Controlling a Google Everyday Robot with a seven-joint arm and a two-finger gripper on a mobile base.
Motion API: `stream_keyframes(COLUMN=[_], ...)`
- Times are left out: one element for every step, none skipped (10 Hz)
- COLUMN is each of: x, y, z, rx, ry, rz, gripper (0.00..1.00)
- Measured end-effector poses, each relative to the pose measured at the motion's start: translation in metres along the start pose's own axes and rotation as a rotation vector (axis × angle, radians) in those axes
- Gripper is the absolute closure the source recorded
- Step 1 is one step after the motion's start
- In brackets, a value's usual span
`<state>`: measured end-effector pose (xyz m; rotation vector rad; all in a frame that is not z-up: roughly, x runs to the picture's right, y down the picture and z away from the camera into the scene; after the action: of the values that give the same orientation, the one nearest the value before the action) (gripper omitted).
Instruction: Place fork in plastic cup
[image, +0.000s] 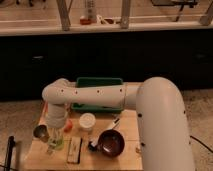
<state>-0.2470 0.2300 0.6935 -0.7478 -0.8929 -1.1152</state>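
One tall plastic cup (58, 145) (yellow-green, translucent) stands under the end effector (56, 131).

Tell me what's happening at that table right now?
The robot's arm reaches across the wooden table, its gripper pointing down right over the tall plastic cup. The fork itself can't be made out. A small metal cup and a white container stand on either side.

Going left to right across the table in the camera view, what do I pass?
Small metal cup → plastic cup, with the gripper just over it → flat rectangular block → white round container → dark bowl.
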Motion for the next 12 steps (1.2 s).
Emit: stream_keyframes(x=[-0.0004,-0.0006,-0.0003,0.0000,0.0003,0.0006,0.0008,0.0006,0.0004,0.0003,0.0002,0.0000], y=[-0.0025,-0.0054,-0.0069,-0.0077,-0.0088,-0.0085,-0.0077,-0.0080,-0.0078,-0.0076,-0.0073,-0.0071], z=[0.0001,0.0002,0.0000,0.0001,0.0004,0.0010,0.0017,0.0024,0.0032,0.0033,0.0040,0.0041], rx=[-0.004,-0.009,-0.011,-0.014,-0.015,-0.017,-0.019,-0.017,-0.016,-0.016,-0.016,-0.017], ry=[0.000,-0.001,-0.003,-0.006,-0.010,-0.014,-0.018,-0.022,-0.025,-0.026,-0.028,-0.029], rz=[-0.007,-0.014,-0.016,-0.015,-0.013,-0.010,-0.007,-0.006,-0.005,-0.004,-0.004,-0.005], gripper=[1.00,1.00,0.99,0.93,0.82,0.72,0.61,0.53,0.40,0.30,0.24,0.20])
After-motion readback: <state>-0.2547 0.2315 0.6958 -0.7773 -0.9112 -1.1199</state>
